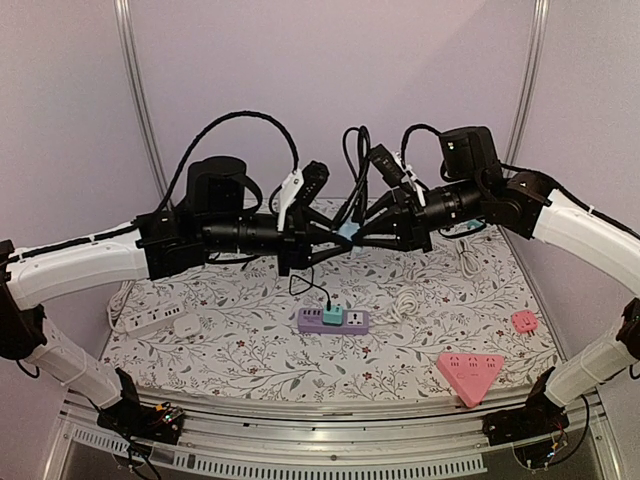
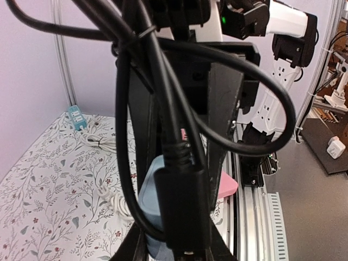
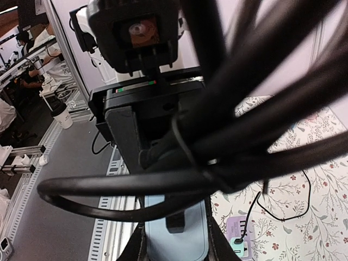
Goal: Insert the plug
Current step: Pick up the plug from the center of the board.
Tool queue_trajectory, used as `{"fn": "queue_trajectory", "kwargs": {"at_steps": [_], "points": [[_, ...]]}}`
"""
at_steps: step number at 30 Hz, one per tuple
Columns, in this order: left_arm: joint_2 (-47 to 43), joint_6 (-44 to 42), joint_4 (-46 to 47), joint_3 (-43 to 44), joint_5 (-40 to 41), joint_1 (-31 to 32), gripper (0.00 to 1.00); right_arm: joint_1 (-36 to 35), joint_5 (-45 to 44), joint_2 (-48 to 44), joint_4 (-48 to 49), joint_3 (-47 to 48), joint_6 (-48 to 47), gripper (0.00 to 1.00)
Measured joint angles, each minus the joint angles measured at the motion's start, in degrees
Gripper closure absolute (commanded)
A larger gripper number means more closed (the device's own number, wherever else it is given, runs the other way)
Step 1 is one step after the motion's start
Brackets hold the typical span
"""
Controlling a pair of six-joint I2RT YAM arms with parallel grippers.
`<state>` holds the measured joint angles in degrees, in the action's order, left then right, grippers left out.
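plug: black plug (image 2: 182, 209) held mid-air against the blue adapter (image 3: 176, 239), well above the table
left gripper (image 1: 333, 240): fingers almost closed, pinching the plug to steer it
right gripper (image 1: 358, 235): clamped narrowly on the adapter, apparently bracing it for the push
cable (image 2: 122, 136): loops hide the joint
purple power strip (image 1: 333, 321): below

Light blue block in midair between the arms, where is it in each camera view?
Top external: light blue block, dead centre.
Left wrist: bottom, left of centre, behind black plug.
Right wrist: bottom edge, centre.
Shared landmark: floral tablecloth.
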<state>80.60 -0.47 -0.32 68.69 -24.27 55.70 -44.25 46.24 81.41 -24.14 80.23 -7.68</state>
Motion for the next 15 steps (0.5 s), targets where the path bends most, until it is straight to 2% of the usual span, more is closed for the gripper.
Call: {"fn": "queue_trajectory", "kwargs": {"at_steps": [1, 3, 4, 5, 6, 7, 8, 9, 15], "points": [[0.0, 0.6, 0.0, 0.0, -0.3, 0.0, 1.00, 0.0, 0.3, 0.0, -0.2, 0.0, -0.5, 1.00], [0.0, 0.7, 0.0, -0.1, -0.4, 0.0, 0.99, 0.0, 0.9, 0.0, -0.3, 0.1, -1.2, 1.00], [0.0, 0.7, 0.0, -0.1, -0.4, 0.0, 0.75, 0.0, 1.0, 0.0, -0.4, 0.1, -1.4, 1.00], [0.0, 0.7, 0.1, -0.1, -0.4, 0.0, 0.43, 0.0, 1.0, 0.0, -0.4, 0.1, -1.5, 1.00], [0.0, 0.6, 0.0, -0.1, -0.3, 0.0, 0.19, 0.0, 1.0, 0.0, -0.4, 0.1, -1.6, 1.00], [0.0, 0.3, 0.0, -0.1, -0.1, 0.0, 0.06, 0.0, 0.9, 0.0, -0.4, 0.1, -1.8, 1.00], [0.0, -0.1, 0.0, -0.2, 0.4, 0.0, 0.01, 0.1, 0.7, 0.0, -0.4, 0.0, -1.9, 1.00], [0.0, -0.4, 0.1, -0.3, 1.3, 0.0, 0.01, 0.2, 0.4, 0.0, -0.4, -0.3, -2.1, 1.00], [-5.2, 0.3, 1.1, -7.4, 7.9, -2.1, 0.01, 4.2, -3.5, -0.5, 1.9, -11.6, -7.5, 1.00]]}}
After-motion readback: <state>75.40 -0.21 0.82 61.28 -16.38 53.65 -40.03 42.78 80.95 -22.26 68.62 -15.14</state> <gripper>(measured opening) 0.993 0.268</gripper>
